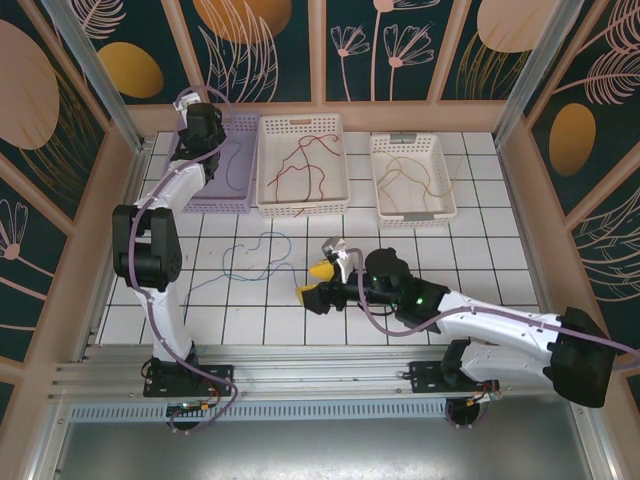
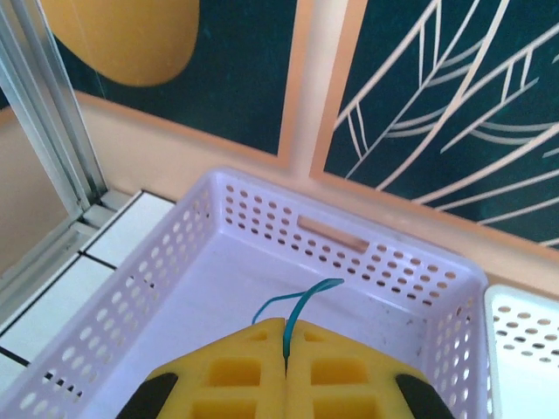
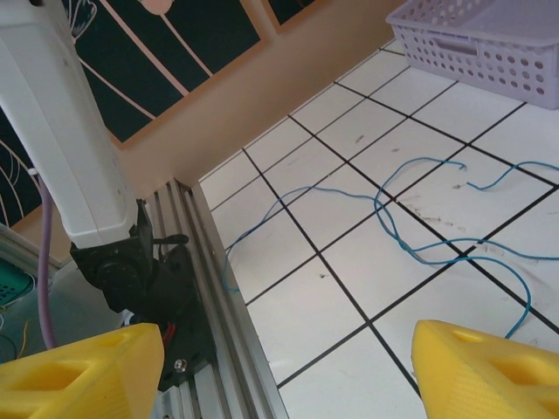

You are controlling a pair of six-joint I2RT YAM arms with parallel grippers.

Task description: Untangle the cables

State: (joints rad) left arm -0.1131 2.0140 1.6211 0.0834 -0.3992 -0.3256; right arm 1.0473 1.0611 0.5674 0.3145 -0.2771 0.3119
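Robot lab; aluminium frame [image 1: 300,375]; tiled table [image 1: 480,260]

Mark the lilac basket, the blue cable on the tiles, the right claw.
lilac basket [image 2: 166,262], left wrist view, left wall.
blue cable [image 3: 419,160], right wrist view, loop top.
right claw [image 3: 284,371], right wrist view, between fingertips.

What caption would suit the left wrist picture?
Left hand shut on a teal cable over the lilac basket.

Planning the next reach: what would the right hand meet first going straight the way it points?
Most likely the tiled table, just short of the blue cable lying there, though depth is unclear. The right hand is open.
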